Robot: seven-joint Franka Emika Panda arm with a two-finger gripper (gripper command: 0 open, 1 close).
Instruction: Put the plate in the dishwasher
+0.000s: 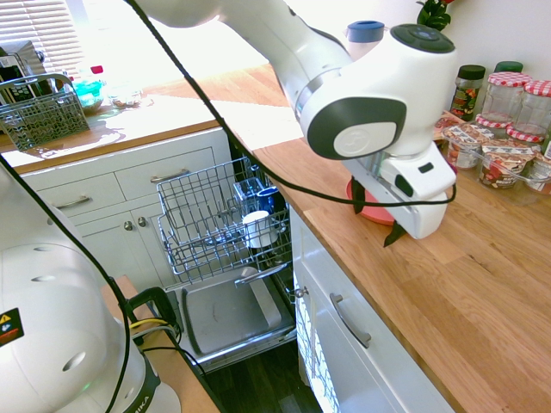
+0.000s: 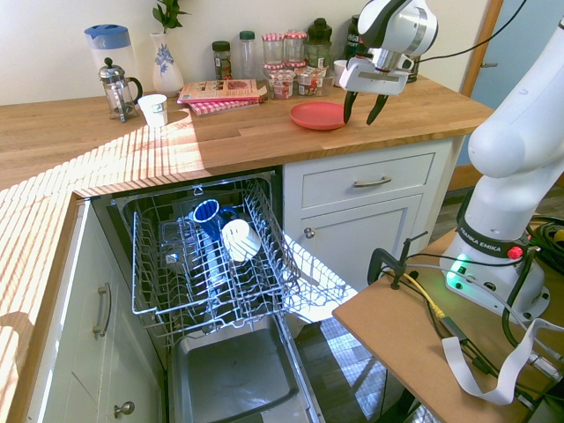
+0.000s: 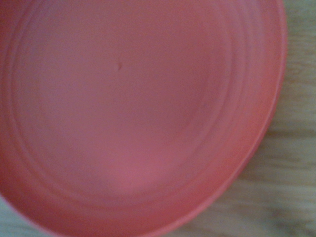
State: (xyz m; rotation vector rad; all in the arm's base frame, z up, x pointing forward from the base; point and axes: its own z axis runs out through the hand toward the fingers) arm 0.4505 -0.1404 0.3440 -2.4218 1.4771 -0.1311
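The wooden surface (image 2: 220,132) is running along the wall and round the corner, and below it the dishwasher (image 2: 211,264) is standing open, its grey inner door (image 2: 233,379) lying flat and its wire rack (image 1: 219,219) pulled out. Inside the rack a blue mug (image 2: 206,211) and a white cup (image 2: 239,239) are sitting close together. I am reaching my white arm (image 1: 344,95) across the surface, well away from the dishwasher.

The coral-red plate (image 2: 319,115) is lying flat on the surface near its front edge, just in front of a row of jars (image 2: 286,75) and beside an open booklet (image 2: 220,89). In the wrist view the plate (image 3: 138,113) is filling nearly the whole picture, with a strip of wood grain showing past its rim.

My end effector (image 2: 364,107) is hanging just at the plate's rim, on the side away from the booklet. Its two dark fingers (image 2: 349,103) are pointing down and standing apart, gripping nothing; their tips are close to the surface, though I cannot tell whether they are touching it.

Further along the surface a white cup (image 2: 153,109), a French press (image 2: 115,88), a blue-lidded jug (image 2: 107,48) and a patterned vase (image 2: 166,63) are standing by the wall.
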